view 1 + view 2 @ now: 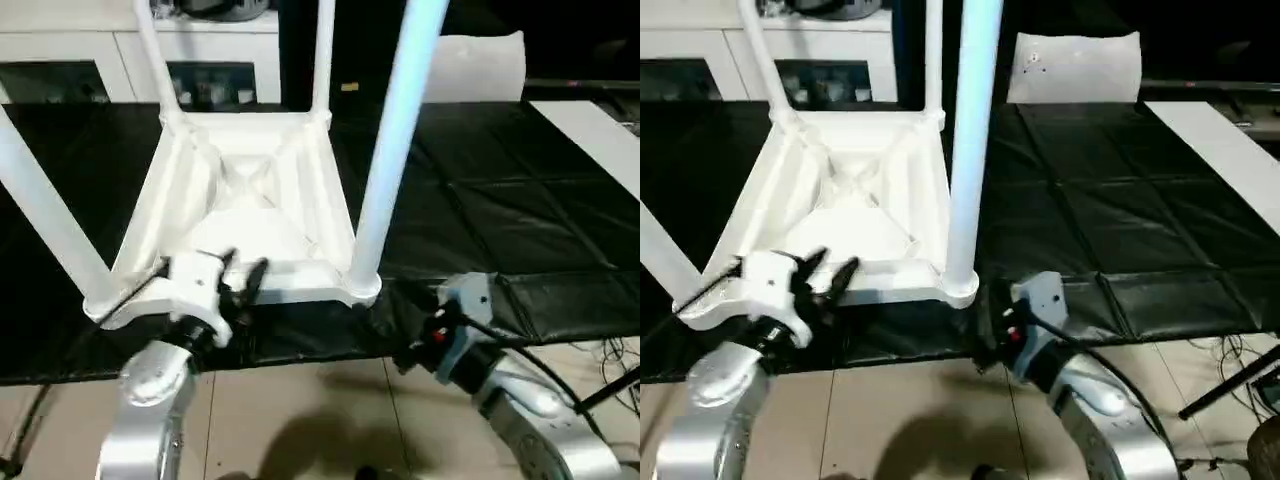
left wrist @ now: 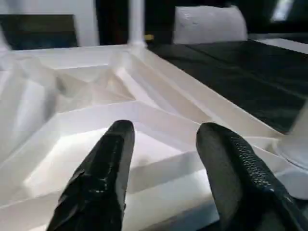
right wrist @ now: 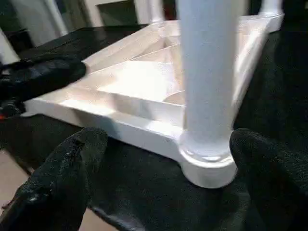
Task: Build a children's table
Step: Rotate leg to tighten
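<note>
The white plastic rectangular tabletop [image 1: 245, 215] lies upside down on the black padded work surface [image 1: 520, 220], its near rim close to that surface's front edge, below which pale floor tiles [image 1: 320, 410] show. Bare black padding runs from 1 to 3 o'clock of the tabletop, reaching a flat white sheet [image 1: 1072, 66] at the far edge. Four long white tapered tube legs stand in its round corner sockets: the near right leg [image 1: 395, 140] rises at 4 o'clock, the near left leg [image 1: 45, 215] leans outward at 8 o'clock, and two more stand at the far corners. The ribbed underside faces up. The left gripper [image 1: 240, 280] hovers over the near rim at 6 o'clock, fingers [image 2: 103, 178] parted with nothing between them. The right gripper [image 3: 159, 178] sits low just before the near right socket [image 3: 207, 166], its fingers spread wide either side of that leg's base, not touching.
</note>
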Motion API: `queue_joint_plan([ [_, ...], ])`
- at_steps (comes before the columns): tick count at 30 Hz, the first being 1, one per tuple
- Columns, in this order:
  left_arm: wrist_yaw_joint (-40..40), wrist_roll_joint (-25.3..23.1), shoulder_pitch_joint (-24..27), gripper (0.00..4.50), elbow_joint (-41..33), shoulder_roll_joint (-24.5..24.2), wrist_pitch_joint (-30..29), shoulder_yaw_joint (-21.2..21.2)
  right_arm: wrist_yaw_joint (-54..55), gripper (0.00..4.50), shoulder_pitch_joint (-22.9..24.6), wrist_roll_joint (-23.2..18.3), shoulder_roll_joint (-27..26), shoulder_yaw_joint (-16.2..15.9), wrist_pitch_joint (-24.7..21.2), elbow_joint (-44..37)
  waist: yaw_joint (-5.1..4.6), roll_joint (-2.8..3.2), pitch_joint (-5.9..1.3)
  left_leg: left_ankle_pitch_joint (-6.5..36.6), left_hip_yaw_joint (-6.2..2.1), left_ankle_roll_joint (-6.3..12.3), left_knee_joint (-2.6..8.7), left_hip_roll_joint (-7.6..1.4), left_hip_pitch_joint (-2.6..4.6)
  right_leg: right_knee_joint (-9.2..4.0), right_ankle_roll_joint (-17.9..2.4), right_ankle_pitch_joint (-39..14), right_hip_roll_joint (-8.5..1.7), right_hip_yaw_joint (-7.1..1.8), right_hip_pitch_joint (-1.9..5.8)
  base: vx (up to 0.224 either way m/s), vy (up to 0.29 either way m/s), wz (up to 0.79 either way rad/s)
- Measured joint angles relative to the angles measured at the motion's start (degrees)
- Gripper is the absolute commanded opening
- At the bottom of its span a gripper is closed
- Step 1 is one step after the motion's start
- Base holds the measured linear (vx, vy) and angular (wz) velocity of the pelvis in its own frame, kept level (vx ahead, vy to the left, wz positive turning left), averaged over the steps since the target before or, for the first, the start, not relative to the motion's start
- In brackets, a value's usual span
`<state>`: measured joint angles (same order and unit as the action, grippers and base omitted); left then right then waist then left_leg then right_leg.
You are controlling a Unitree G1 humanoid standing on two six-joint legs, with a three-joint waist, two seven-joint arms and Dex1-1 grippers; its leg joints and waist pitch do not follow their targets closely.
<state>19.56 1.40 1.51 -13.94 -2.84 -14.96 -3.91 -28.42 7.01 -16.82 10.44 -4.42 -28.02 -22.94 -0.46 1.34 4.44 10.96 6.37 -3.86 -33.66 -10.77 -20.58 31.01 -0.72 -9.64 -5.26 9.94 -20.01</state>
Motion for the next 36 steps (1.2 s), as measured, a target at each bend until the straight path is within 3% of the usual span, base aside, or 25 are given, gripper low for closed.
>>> queue_joint_plan([
  [1, -0.44, -0.03, -0.02, 2.69, -0.37, 0.03, -0.09, 0.01, 0.21, 4.50, 0.32, 0.57, -0.17, -0.23, 0.03, 0.24, -0.07, -0.75, 0.08, -0.01, -0.80, -0.02, -0.01, 0.59, 0.01, 2.79, -0.90, -1.58, 0.23, -1.30, -0.33, -0.066, -0.088, 0.60],
  [2, -1.06, -0.09, 0.03, 2.69, -1.01, 0.13, -0.31, 0.05, 0.48, 4.50, 0.46, 0.90, -0.34, -0.56, 0.19, 0.58, 0.06, -1.95, 0.05, -0.03, -1.43, -0.05, -0.08, 1.33, -0.08, 6.01, -1.80, -3.01, 0.34, -3.17, 0.04, 0.018, -0.220, 0.87],
  [3, -2.54, -0.21, 0.37, 2.69, -2.01, 0.83, -1.33, -0.06, 0.51, 4.50, 0.22, 1.03, -0.33, -0.64, 0.77, 0.92, 1.28, -3.33, -0.24, -0.15, -2.01, -0.27, -0.39, 1.74, -0.61, 7.60, -0.83, -4.56, 1.12, -4.77, -0.23, 0.018, -0.220, 0.87],
  [4, -3.81, -0.51, 1.26, 2.69, -2.72, 1.37, -2.21, -0.31, 0.55, 4.50, 0.00, 1.03, -0.23, -0.61, 1.14, 1.00, 1.63, -4.22, -0.66, 0.70, -2.15, -0.43, -1.68, 1.93, -0.58, 7.84, -0.81, -4.98, 1.80, -4.70, -0.96, 0.033, -0.250, 0.68],
  [5, -4.66, -0.67, 2.69, 2.69, -3.04, 1.87, -2.62, -0.95, 0.58, 4.50, -0.60, 1.03, -0.18, -0.76, 1.21, 1.28, 3.17, -4.11, -0.59, 2.62, -1.46, 0.29, -3.23, 1.07, -0.83, 7.94, -1.18, -5.09, 2.06, -4.65, -0.97, 0.025, -0.160, 0.16],
  [6, -5.69, -1.21, 3.83, 2.69, -2.94, 1.95, -3.57, -1.15, 0.66, 4.50, -0.70, 1.01, -0.06, -0.66, 1.38, 1.28, 4.27, -3.73, -0.62, 3.01, -1.03, 1.30, -6.64, 1.56, -1.10, 7.85, -1.31, -5.19, 2.24, -4.79, -0.97, 0.025, -0.160, 0.16],
  [7, -6.87, -1.52, 4.15, 2.69, -3.08, 2.17, -3.98, -1.52, 0.50, 4.50, -0.72, 0.98, 0.39, -0.71, 1.38, 1.35, 5.07, -4.07, -0.87, 3.02, -0.67, 1.30, -6.83, 2.34, -0.77, 7.83, -1.26, -5.23, 2.24, -5.24, -1.20, 0.052, -0.098, -0.04],
  [9, -8.57, -1.69, 3.91, 2.69, -4.60, 2.73, -3.93, -1.89, 0.16, 4.50, -1.18, 0.96, 1.13, -0.67, 1.43, 1.82, 6.21, -3.25, -1.40, 3.83, -0.30, 1.57, -4.06, 3.83, 0.90, 7.90, -1.42, -4.72, 2.36, -5.39, -2.27, 0.000, 0.000, 0.00],
  [11, -9.09, -1.52, 4.33, 2.69, -5.69, 2.81, -3.84, -2.59, -0.41, 4.50, -1.38, 0.94, 1.10, -0.80, 1.43, 2.92, 6.39, -3.60, -1.38, 3.36, 0.43, 2.05, -3.52, 3.71, 1.05, 7.72, -1.70, -4.21, 2.42, -5.70, -2.23, 0.000, 0.000, 0.00],
  [12, -9.10, -1.07, 5.30, 2.69, -5.96, 2.80, -3.25, -3.19, -0.87, 4.50, -2.29, 0.75, 0.81, -1.15, 1.43, 3.42, 6.14, -3.84, -1.32, 3.24, 0.88, 1.88, -3.45, 3.17, 1.10, 7.16, -1.73, -3.94, 2.65, -5.66, -1.99, 0.000, 0.000, 0.00],
  [15, -10.21, -1.02, 7.08, 2.69, -6.19, 2.73, -3.24, -5.08, -2.58, 4.50, -4.38, 0.21, 0.83, -1.47, 2.36, 3.56, 5.35, -3.91, -1.32, 3.30, 1.29, 1.33, -3.07, 2.37, 1.27, 5.00, -1.64, -2.64, 2.99, -5.16, -1.11, 0.000, 0.000, 0.00],
  [17, -12.28, -1.34, 7.44, 2.69, -6.81, 2.93, -3.64, -6.02, -3.62, 4.50, -5.13, -0.55, 0.89, -1.87, 3.16, 4.16, 4.91, -4.23, -1.27, 3.30, 1.64, 1.33, -2.93, 2.35, 1.43, 4.65, -1.57, -2.56, 2.82, -5.15, -0.84, 0.000, 0.000, 0.00],
  [21, -15.40, -1.74, 7.50, 2.69, -8.05, 3.23, -4.35, -8.00, -4.41, 4.50, -6.76, -0.91, 0.87, -2.45, 3.69, 6.17, 3.69, -4.56, -1.26, 3.28, 1.77, 1.37, -2.71, 2.36, 1.36, 3.91, -1.49, -2.57, 2.75, -5.07, -0.65, 0.000, 0.000, 0.00],
  [24, -15.40, -1.40, 5.55, 2.69, -7.18, 2.40, -4.87, -8.81, -0.60, 4.50, -10.77, 1.12, -1.01, -2.12, 4.11, 10.48, 3.01, -4.90, -1.24, 3.22, 1.83, 1.44, -2.71, 2.37, 1.02, 3.90, -1.29, -2.44, 2.70, -5.07, -0.85, 0.000, 0.000, 0.00],
  [27, -15.88, -1.35, -0.05, 2.69, -3.50, -0.19, -4.74, -9.46, 5.50, 4.50, -14.28, 3.24, -3.16, -0.16, 5.42, 15.24, 3.08, -5.16, -1.26, 3.12, 1.79, 1.34, -2.69, 2.36, 1.09, 3.96, -1.15, -2.26, 2.71, -5.06, -1.00, 0.000, 0.000, 0.00],
  [30, -17.46, -2.26, -4.29, 2.69, -0.22, -1.99, -4.73, -10.31, 8.93, 4.50, -14.91, 4.14, -2.69, 2.64, 6.74, 17.29, 3.57, -5.15, -1.26, 3.09, 1.84, 1.33, -2.65, 2.36, 1.04, 3.98, -1.02, -2.03, 2.67, -5.06, -1.01, 0.000, 0.000, 0.00],
  [36, -17.49, -2.43, -7.60, 2.69, 3.30, -2.47, -4.39, -10.72, 7.77, 4.50, -13.82, 3.96, -1.73, 3.75, 7.20, 16.58, 3.84, -5.14, -1.28, 3.02, 1.94, 1.44, -2.31, 2.32, 0.54, 3.98, -1.25, -1.98, 2.67, -5.03, -1.32, 0.000, 0.000, 0.00],
])
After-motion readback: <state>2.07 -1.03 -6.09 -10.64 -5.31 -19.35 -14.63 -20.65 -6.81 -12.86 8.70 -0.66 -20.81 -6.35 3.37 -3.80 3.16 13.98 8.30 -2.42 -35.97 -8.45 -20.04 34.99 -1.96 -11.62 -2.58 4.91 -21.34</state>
